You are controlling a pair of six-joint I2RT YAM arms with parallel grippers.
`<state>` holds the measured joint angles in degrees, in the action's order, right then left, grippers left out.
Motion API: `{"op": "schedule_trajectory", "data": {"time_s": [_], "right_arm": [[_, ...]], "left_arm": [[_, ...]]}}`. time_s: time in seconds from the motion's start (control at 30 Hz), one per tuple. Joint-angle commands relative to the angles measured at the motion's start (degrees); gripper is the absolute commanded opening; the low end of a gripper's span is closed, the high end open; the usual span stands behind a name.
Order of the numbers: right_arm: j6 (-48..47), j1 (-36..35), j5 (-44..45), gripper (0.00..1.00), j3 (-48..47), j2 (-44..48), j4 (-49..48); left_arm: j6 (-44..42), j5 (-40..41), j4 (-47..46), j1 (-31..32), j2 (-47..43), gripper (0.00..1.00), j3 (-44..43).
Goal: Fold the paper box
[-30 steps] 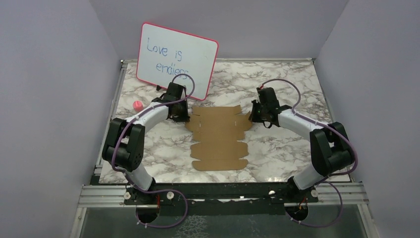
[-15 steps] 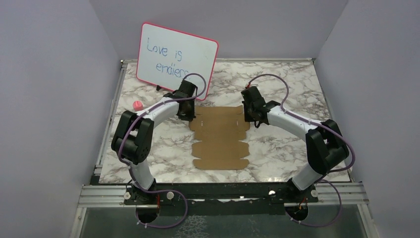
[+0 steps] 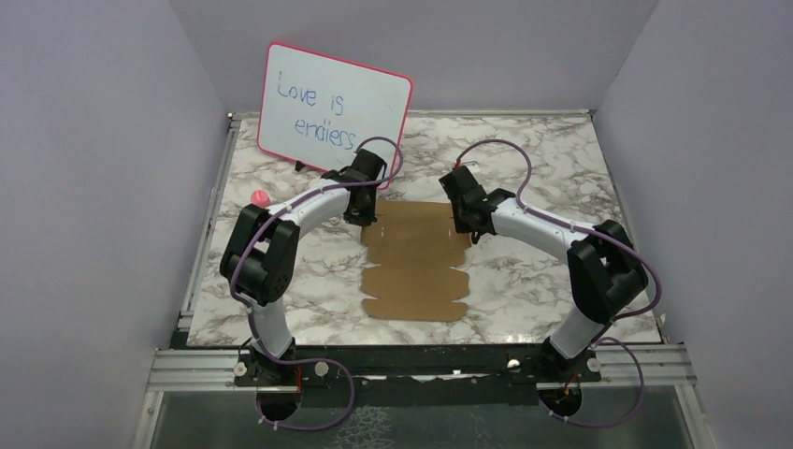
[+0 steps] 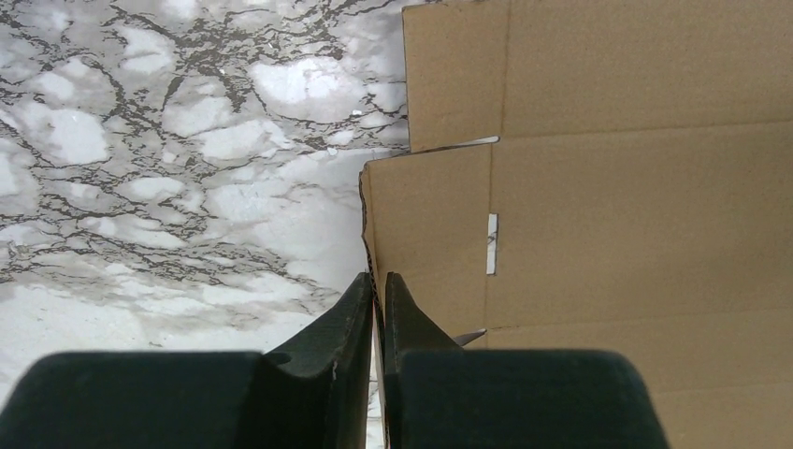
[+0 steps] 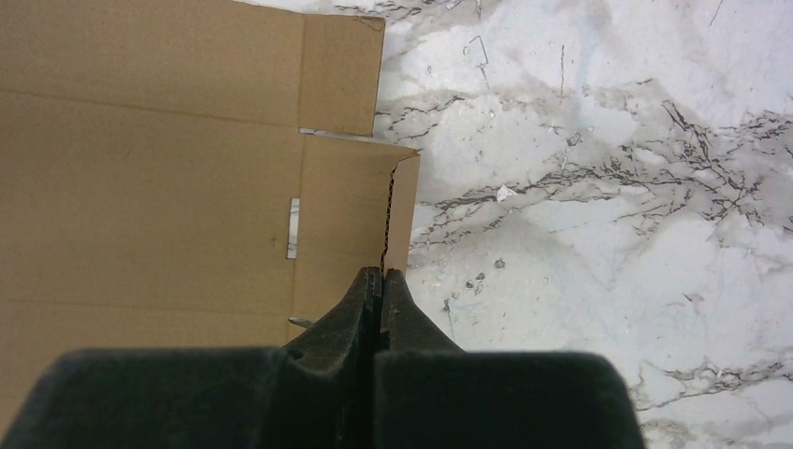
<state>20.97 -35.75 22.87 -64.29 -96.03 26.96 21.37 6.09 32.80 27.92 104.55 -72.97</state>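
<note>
Now grips the paper box [image 3: 416, 267], lying flat mid-counter [image 3: 542, 168], at its 12 o'clock end. Pinches the 9 o'clock side flap in the left jaws, all but closed with the flap's edge in the slit. Clamps the 3 o'clock flap in the right jaws, fully closed on its edge. Holds both flaps raised, probably to crease them into side walls.

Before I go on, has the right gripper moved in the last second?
Yes. The right gripper, pinching the cardboard edge, has moved left in the top view, closer to the fixed whiteboard.
</note>
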Motion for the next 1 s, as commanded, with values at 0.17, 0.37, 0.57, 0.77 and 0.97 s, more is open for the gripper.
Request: {"op": "schedule_trajectory", "data": {"time_s": [0.17, 0.37, 0.57, 0.77, 0.97], "right_arm": [[2.8, -1.26, -1.25, 0.06, -1.74, 1.44, -0.33], [2.85, -1.26, -3.07, 0.16, -1.37, 4.35, -1.61], [0.07, -1.22, -3.62, 0.28, 1.16, 6.88, -4.52], [-3.93, -0.73, -5.95, 0.41, 2.85, 10.21, -7.85], [-12.02, 2.32, -14.15, 0.55, 1.44, 10.36, -10.13]], "left_arm": [[0.25, -0.52, -0.23, 1.79, -1.69, 0.13, -2.38], [0.73, -1.4, -0.38, 1.78, -4.73, 0.17, -2.1], [1.57, -1.0, -2.19, 1.43, -8.48, 0.26, 0.97], [1.75, -5.28, -4.49, -1.46, -11.31, 0.42, 4.35], [0.61, -10.92, -5.57, -7.14, -14.56, 0.64, 6.52]]}}
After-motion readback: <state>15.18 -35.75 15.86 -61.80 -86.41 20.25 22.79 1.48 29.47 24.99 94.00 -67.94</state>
